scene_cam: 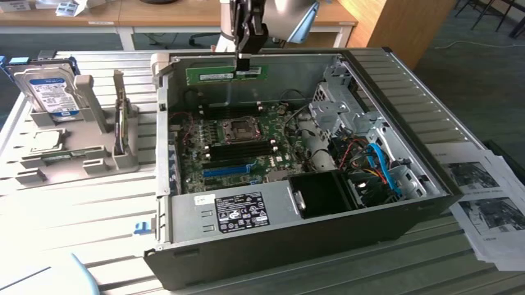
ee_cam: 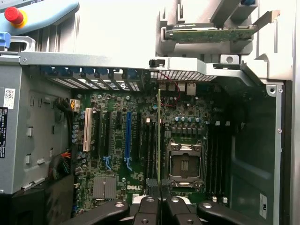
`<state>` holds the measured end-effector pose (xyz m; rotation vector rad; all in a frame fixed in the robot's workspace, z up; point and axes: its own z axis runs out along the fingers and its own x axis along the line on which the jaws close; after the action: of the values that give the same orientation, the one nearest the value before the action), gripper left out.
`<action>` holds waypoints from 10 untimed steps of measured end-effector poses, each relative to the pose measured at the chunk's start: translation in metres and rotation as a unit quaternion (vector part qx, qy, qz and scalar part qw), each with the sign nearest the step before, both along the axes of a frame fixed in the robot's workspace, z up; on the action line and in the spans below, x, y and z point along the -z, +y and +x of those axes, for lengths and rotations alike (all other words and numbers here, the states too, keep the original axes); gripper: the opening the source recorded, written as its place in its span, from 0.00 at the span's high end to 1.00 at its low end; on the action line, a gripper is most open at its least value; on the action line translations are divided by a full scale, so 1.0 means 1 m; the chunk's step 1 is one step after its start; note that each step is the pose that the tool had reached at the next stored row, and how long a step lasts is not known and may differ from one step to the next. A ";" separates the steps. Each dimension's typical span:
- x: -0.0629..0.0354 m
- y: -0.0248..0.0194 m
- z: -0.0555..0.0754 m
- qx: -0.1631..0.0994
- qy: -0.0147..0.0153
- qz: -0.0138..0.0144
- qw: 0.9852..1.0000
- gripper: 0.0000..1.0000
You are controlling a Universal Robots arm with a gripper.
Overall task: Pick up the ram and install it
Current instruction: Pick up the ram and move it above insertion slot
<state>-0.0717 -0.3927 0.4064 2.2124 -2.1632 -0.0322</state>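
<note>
The ram [scene_cam: 215, 75] is a narrow green board with a white label. It hangs level in the air over the inside of the open computer case [scene_cam: 426, 147]. My gripper [scene_cam: 243, 71] comes down from above and is shut on the stick near its end at the exterior view's right. In the wrist view the ram [ee_cam: 159, 136] appears edge-on as a thin green line running out from my gripper [ee_cam: 159, 199]. It hovers over the motherboard beside the CPU socket [ee_cam: 183, 164], in line with the dark memory slots [ee_cam: 149, 140].
The case lies on its side with the motherboard [scene_cam: 246, 153], a blue slot [scene_cam: 225, 170], the power supply [scene_cam: 238, 209] and cables [scene_cam: 373, 166] exposed. A hard drive [scene_cam: 49, 92] stands in a grey holder [scene_cam: 74, 153] at the exterior view's left. Printed papers [scene_cam: 484, 203] lie at the right.
</note>
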 end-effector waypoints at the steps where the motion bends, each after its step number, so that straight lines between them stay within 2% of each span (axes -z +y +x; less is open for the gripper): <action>1: 0.0000 0.0000 0.000 0.000 0.000 0.000 1.000 0.89; 10: 0.0018 0.0000 0.000 0.000 0.000 0.000 1.000 0.89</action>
<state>-0.0717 -0.3927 0.4046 2.2126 -2.1631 -0.0323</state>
